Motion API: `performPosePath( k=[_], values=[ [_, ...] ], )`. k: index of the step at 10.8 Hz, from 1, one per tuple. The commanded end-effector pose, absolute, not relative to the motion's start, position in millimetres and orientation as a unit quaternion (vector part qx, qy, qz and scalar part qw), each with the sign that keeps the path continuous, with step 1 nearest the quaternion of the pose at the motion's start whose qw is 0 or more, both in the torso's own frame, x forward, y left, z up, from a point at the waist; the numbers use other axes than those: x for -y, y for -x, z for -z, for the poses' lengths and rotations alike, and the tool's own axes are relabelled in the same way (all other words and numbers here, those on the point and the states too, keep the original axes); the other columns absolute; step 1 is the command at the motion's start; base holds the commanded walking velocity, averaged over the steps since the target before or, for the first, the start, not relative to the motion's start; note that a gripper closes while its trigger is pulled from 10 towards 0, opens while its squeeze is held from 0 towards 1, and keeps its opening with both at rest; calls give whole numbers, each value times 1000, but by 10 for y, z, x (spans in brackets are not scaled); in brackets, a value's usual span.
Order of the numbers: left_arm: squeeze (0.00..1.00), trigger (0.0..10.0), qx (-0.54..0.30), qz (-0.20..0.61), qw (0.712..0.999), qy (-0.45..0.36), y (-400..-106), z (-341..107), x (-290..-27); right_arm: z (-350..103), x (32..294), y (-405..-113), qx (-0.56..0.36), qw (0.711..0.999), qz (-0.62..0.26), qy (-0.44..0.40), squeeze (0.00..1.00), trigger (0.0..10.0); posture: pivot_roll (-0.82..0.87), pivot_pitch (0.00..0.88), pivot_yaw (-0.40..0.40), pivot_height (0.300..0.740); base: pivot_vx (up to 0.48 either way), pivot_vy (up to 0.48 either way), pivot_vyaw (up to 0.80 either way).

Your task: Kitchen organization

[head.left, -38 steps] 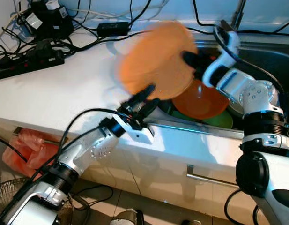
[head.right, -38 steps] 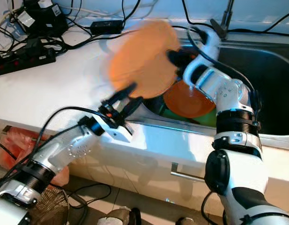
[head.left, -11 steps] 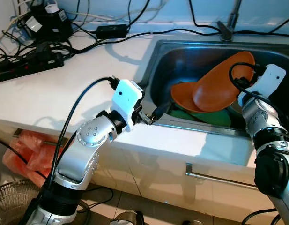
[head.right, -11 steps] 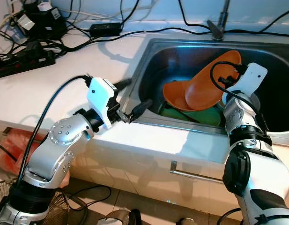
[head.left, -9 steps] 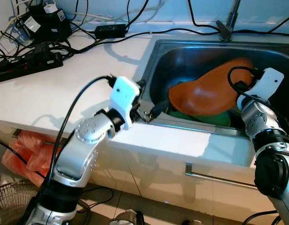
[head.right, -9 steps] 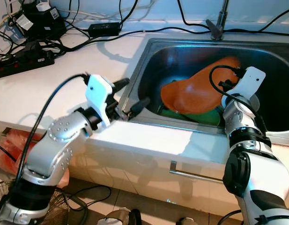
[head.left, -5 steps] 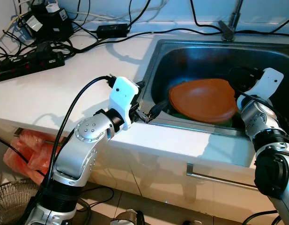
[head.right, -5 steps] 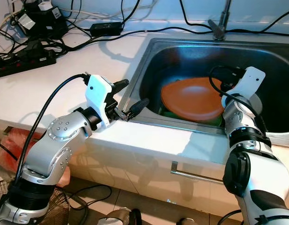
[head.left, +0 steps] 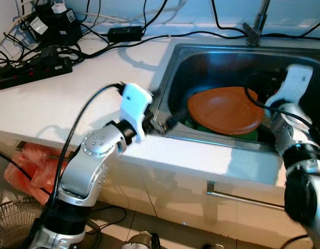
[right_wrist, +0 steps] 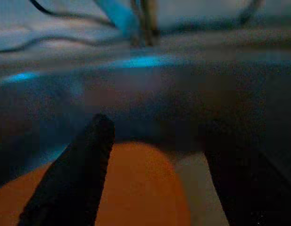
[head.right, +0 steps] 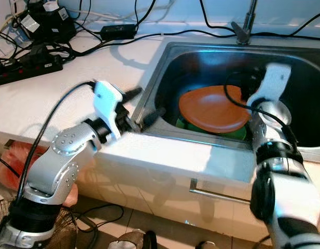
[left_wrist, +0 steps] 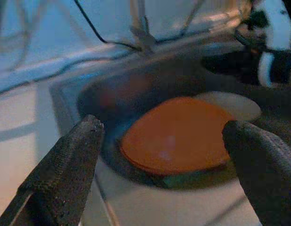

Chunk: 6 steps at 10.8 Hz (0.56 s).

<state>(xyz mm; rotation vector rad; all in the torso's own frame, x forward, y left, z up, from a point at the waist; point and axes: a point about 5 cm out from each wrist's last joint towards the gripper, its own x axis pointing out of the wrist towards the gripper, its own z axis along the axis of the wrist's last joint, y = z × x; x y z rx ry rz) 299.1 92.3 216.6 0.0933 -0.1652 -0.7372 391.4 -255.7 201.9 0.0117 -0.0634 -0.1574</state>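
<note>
An orange plate (head.left: 224,110) lies flat in the steel sink (head.left: 169,72), stacked on green dishes (head.left: 248,136). My right gripper (head.right: 244,85) hovers just above the plate's far right edge, open and holding nothing. Its wrist view shows both fingers (right_wrist: 79,165) spread over the orange plate (right_wrist: 131,188). My left gripper (head.left: 162,111) rests at the sink's left rim, open, pointing toward the plate. In the left wrist view the plate (left_wrist: 176,134) lies beyond the wide-apart fingers (left_wrist: 65,165), with a pale dish (left_wrist: 232,104) behind it.
A faucet (head.left: 255,26) stands at the sink's back rim. Power strips and tangled cables (head.left: 32,67) crowd the white counter's far left. Below the counter are a drawer handle (head.left: 242,199) and a red bag (head.left: 32,166) hanging from another handle.
The orange plate, earlier held up over the counter by my right gripper, came down tilted into the sink and now lies flat. The right gripper has let go and is now lower.
</note>
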Motion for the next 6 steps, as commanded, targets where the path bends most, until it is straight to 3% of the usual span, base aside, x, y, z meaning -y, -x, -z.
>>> performPosePath(
  k=[1, 4, 5, 6],
  values=[
    [0, 10000, 95, 338, 935, -50, -3002, -2197, -981, -2111, 2487, -3914, 62, 996, 59, 16, 1000, 10000, 132, 101, 120, 740, 0, 0, 0],
    [0, 10000, 144, 234, 960, -48, -3051, -2168, -1060, -2426, 2136, -3707, 189, 981, 11, 48, 1000, 10000, 75, 93, 99, 740, 0, 0, 0],
    [0, 10000, 164, 153, 972, -71, -3093, -2130, -1154, -2428, 2038, -3565, 215, 976, 7, 40, 1000, 10000, 51, 79, 82, 740, 0, 0, 0],
    [0, 10000, 168, 137, 973, -75, -3102, -2101, -1169, -2392, 2031, -3500, 215, 976, 11, 27, 1000, 10000, 44, 73, 76, 740, 0, 0, 0]
  ],
)
